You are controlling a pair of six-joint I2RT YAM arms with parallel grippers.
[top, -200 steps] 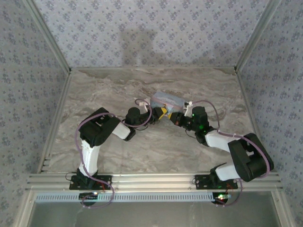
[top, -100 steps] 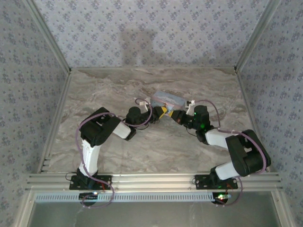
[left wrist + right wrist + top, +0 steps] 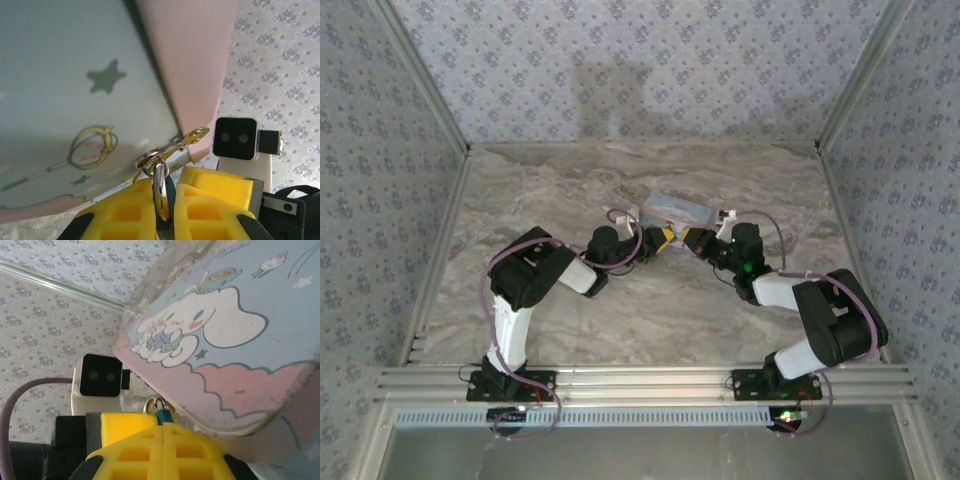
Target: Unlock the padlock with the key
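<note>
My left gripper (image 3: pixel 167 189) is shut on the padlock (image 3: pixel 173 196), a small dark teal body pinched between the yellow pads. Its silver shackle (image 3: pixel 159 187) passes through the metal hasp (image 3: pixel 192 136) on the corner of the light blue cartoon box (image 3: pixel 75 75). My right gripper (image 3: pixel 163 426) is shut, its tips just short of the padlock (image 3: pixel 162 414) and shackle (image 3: pixel 149 403). From above, the left gripper (image 3: pixel 657 239) and the right gripper (image 3: pixel 686 241) meet tip to tip at the near side of the box (image 3: pixel 675 209). The key is hidden.
The box's pink edge (image 3: pixel 240 390) hangs close over the right fingers. The left wrist camera block (image 3: pixel 97 375) faces the right one (image 3: pixel 235 138) at short range. Marble tabletop (image 3: pixel 570 180) stretches round the box, bounded by metal rails and patterned walls.
The right arm has pushed its gripper a little up and slightly right. The left arm has held still with the padlock.
</note>
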